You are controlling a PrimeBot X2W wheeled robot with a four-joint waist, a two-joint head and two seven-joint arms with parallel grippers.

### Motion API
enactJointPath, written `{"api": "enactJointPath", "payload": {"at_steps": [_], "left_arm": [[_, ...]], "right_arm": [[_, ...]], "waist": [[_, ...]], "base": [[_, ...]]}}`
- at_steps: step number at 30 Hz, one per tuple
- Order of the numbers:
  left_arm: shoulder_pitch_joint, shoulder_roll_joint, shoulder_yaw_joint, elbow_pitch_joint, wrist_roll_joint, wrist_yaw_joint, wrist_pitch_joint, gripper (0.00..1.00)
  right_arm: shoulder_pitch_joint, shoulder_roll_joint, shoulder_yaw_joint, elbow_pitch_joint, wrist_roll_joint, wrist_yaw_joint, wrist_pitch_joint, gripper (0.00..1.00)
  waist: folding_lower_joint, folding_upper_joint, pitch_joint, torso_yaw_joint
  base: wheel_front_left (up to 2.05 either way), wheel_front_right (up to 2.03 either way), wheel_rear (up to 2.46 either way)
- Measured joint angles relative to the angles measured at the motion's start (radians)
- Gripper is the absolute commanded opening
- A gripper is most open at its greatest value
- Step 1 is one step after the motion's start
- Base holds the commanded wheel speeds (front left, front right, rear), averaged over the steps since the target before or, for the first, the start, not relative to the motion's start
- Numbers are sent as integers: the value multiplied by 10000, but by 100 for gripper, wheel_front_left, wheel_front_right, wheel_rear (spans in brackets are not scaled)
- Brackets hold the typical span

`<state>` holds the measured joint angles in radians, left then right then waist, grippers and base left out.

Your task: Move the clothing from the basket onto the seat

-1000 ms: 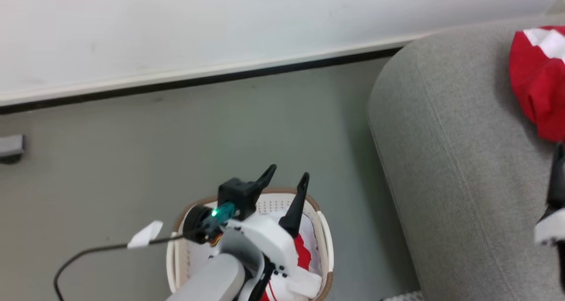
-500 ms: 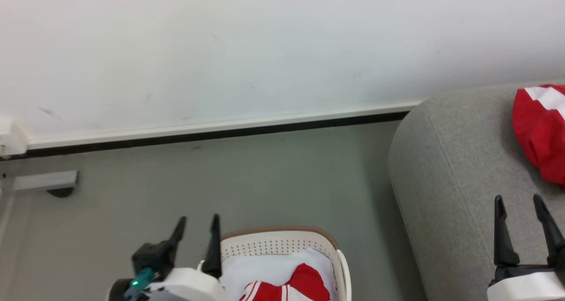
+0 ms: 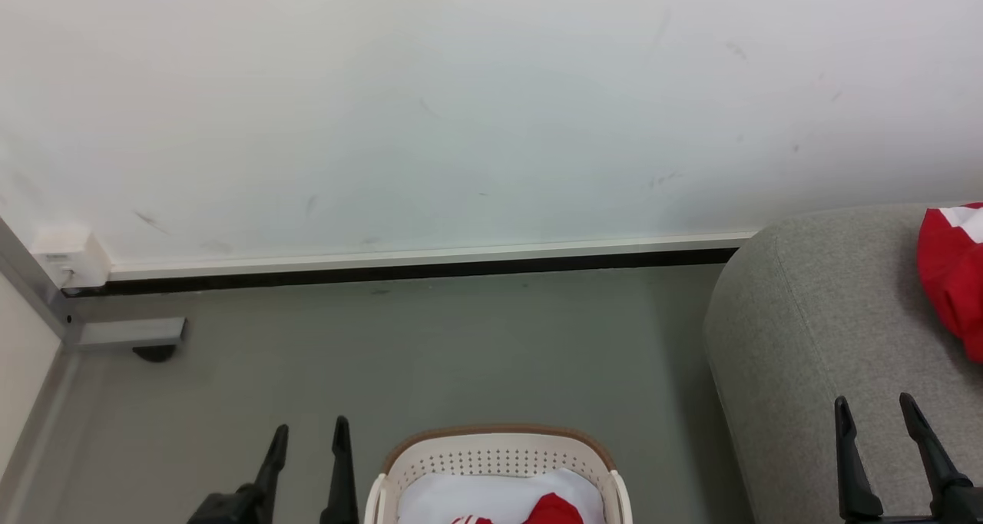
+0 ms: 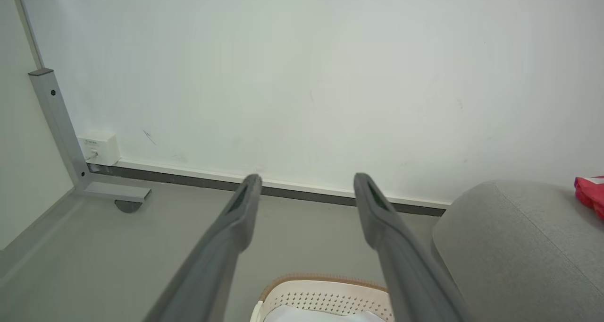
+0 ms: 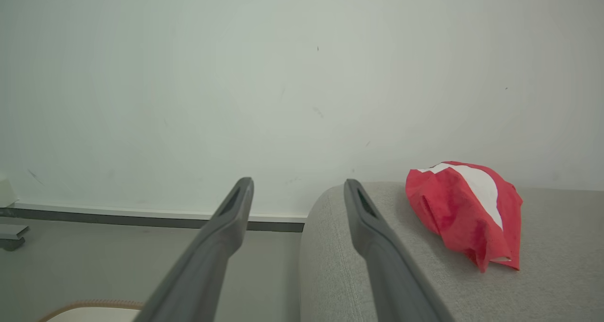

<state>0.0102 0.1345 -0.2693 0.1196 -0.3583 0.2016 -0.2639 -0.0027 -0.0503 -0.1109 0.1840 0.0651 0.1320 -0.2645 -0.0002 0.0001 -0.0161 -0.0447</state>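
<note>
Basket (image 3: 499, 433) and its clothing (image 3: 498, 501) run off-frame; left claw (image 3: 311, 424) and right claw (image 3: 875, 399) gape empty.

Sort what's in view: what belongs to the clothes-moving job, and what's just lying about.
Belongs to the job: basket; clothing in it; red garment lying on the seat; left gripper and right gripper, both open, empty.
Just lying about: white wall box; grey metal post; skirting strip.

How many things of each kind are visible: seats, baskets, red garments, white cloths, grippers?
Seat: 1
Basket: 1
Red garments: 2
White cloth: 1
Grippers: 2, left gripper and right gripper
Total: 7
</note>
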Motion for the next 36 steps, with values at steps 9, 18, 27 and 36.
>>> {"api": "enactJointPath", "payload": {"at_steps": [9,18,27,36], "left_arm": [[133,-439,811,75,727,-690,0,100],[85,-587,1166,353,1041,-1047,-2,100],[-1837,173,205,2059,2259,-1632,1260,100],[-3990,552,-1200,4698,3150,-2704,4253,100]], "right_arm": [[47,0,98,8,238,0,0,100],[-47,2,209,-10,288,0,0,100],[-1244,2,422,-416,123,0,-2,100],[-2174,4,462,-644,23,0,0,100]], "waist": [[1,0,-7,-147],[2,0,218,-459],[3,0,1329,-1051],[5,0,2701,-1863]], "base": [[0,0,0],[0,0,0],[0,0,0],[0,0,0]]}}
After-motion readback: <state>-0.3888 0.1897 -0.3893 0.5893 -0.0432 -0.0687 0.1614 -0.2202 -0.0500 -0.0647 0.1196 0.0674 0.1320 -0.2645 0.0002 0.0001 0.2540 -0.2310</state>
